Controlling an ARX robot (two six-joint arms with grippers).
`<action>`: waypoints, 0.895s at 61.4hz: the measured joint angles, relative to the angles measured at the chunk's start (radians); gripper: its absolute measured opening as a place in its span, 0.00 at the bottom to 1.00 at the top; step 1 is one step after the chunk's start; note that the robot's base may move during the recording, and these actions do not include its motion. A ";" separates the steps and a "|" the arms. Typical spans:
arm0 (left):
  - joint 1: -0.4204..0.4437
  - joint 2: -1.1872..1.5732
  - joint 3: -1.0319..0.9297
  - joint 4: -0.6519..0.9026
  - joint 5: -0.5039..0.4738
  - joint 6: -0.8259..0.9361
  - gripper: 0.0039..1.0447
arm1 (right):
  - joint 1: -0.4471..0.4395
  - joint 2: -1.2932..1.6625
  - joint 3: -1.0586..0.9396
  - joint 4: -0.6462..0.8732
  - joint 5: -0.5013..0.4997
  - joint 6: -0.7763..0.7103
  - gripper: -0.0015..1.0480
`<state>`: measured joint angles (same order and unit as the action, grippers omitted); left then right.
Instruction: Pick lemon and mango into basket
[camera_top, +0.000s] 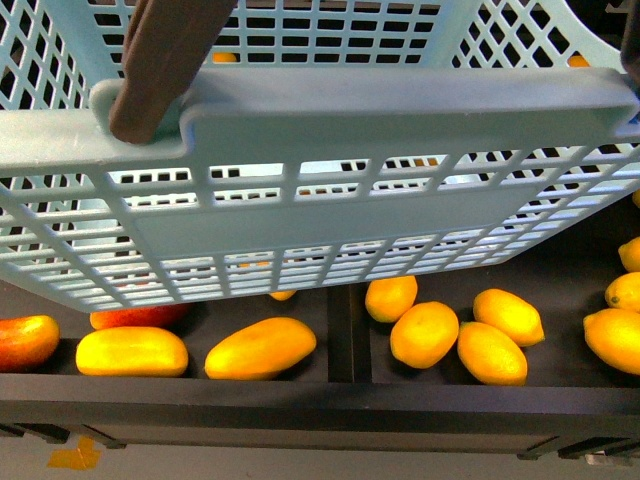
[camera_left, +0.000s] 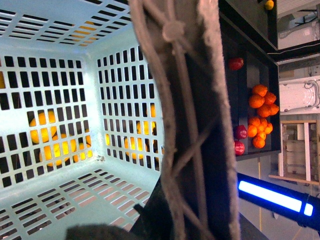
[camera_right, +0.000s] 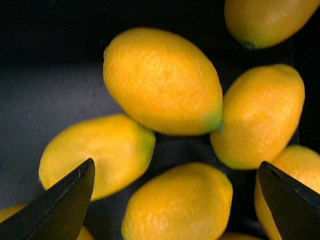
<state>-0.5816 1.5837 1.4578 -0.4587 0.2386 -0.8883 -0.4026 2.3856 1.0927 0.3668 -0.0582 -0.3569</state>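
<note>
Left gripper (camera_left: 115, 231): little more than a dark blurred mass at the edge of its own wrist view, hard against the brown swing handle (camera_left: 190, 125). Fingers not made out, so cannot tell whether clenched on it or released. Wrist held close along that handle, looking down into the basket (camera_top: 400, 110). Beyond the slotted walls, only blurred patches of yellow fruit.

From the front, the same basket tilted, filling the upper frame, cut off at both sides and hiding the back of the shelf (camera_top: 340, 395).

Well apart from both grippers, in the shelf compartment left of the divider: the mango (camera_top: 25, 342), red shading to orange, cut off by the frame edge. Near it a second red fruit (camera_top: 140, 316), mostly hidden under the basket, kind hard to tell. Then two yellow mangoes (camera_top: 130, 352), lying in full view.

Right gripper (camera_right: 176, 164): released, dark fingertips (camera_right: 70, 200) spread wide, touching nothing. Aimed straight down over the compartment right of the divider. Directly beneath, in the gap between the fingertips, the lemon (camera_right: 177, 205), partly cut off by the frame. Crowded around it, other lemons (camera_right: 162, 80), some pressed together, several clipped by the frame or tucked behind a fingertip.
</note>
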 joint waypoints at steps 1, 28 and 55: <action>0.000 0.000 0.000 0.000 0.000 0.000 0.04 | 0.002 0.005 0.010 -0.004 0.000 0.001 0.92; 0.000 0.000 0.000 0.000 -0.003 0.000 0.04 | 0.041 0.158 0.298 -0.127 0.010 0.028 0.92; 0.000 0.000 0.000 0.000 -0.001 0.000 0.04 | 0.048 0.261 0.394 -0.153 0.022 0.057 0.92</action>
<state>-0.5816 1.5837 1.4578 -0.4587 0.2375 -0.8883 -0.3542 2.6465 1.4868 0.2138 -0.0364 -0.3000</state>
